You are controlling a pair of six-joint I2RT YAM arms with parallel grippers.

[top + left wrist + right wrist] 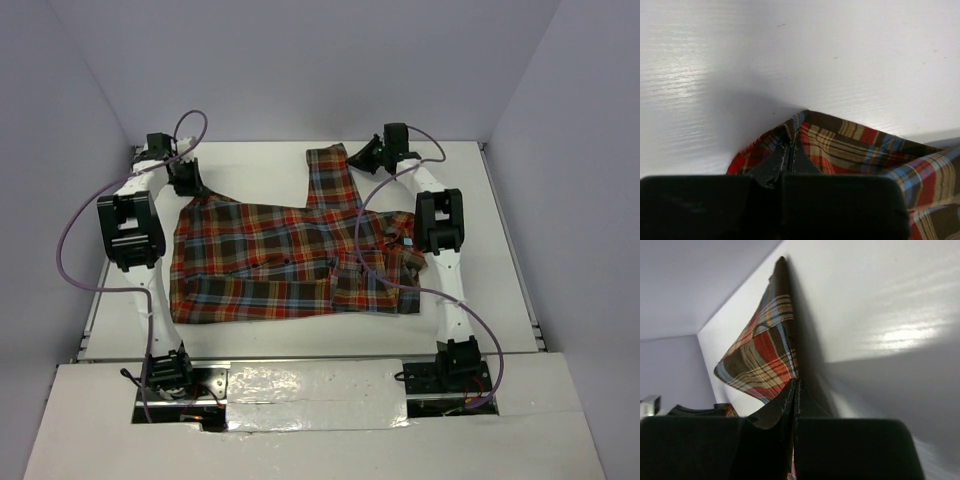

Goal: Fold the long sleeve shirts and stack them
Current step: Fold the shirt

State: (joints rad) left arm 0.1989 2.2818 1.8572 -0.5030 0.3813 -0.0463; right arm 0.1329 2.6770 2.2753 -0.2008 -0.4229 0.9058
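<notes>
PLAID SHIRT (280,260) lies spread across the middle of the white desk (250,160), one sleeve (328,178) pointing to 12 o'clock. The left end effector (790,156) is clamped on the shirt's 10 o'clock corner, and the right end effector (795,392) pinches the sleeve edge at 1 o'clock. A first fold seems to be in hand. The next move likely calls for lifting the sleeve with the right grip while the left stays put.

table (250,165): white, faint grain | walls: pale lavender-grey back wall (320,60), left wall (50,200) and right wall (585,200) closing three sides | near edge: white board (320,440) with glossy strip (320,385), possibly tape | light: soft, even, bright glare patch (680,70) on the tabletop
</notes>
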